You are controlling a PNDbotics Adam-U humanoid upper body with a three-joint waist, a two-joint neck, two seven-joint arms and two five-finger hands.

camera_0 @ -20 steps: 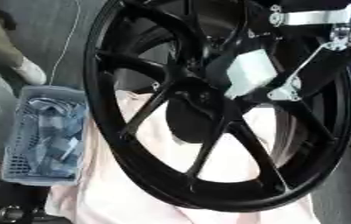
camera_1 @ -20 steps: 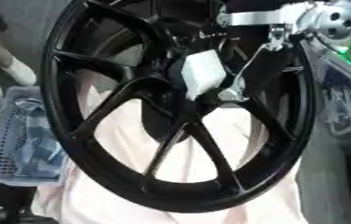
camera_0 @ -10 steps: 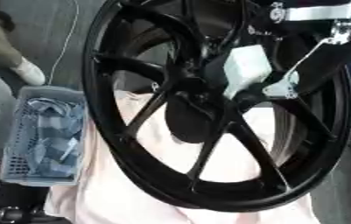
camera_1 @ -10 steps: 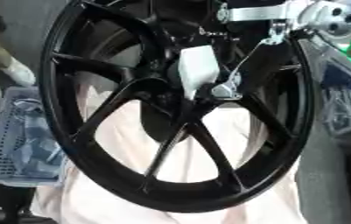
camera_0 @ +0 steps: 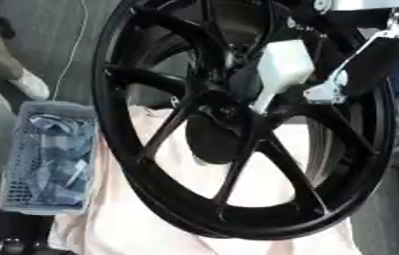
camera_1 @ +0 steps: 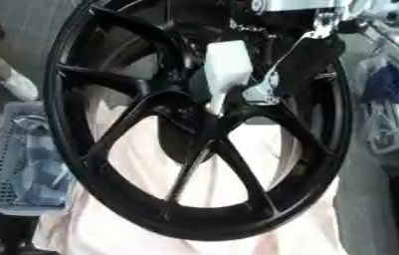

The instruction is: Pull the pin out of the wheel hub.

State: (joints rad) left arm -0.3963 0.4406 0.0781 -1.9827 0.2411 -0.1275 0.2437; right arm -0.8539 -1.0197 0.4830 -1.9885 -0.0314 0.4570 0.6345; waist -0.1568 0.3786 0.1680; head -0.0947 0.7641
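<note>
The black spoked wheel hub (camera_0: 237, 124) lies nearly flat over a pale cloth (camera_0: 194, 219), filling the view. A white pin (camera_0: 276, 72) with a broad block head and tapered tip points into the wheel hub's centre. The right hand (camera_1: 303, 30) reaches in from above the wheel hub, meeting the pin's head; its finger spread cannot be told. The pin sits higher and nearer the centre than before. A grey basket (camera_0: 46, 159) lies left of the wheel hub.
</note>
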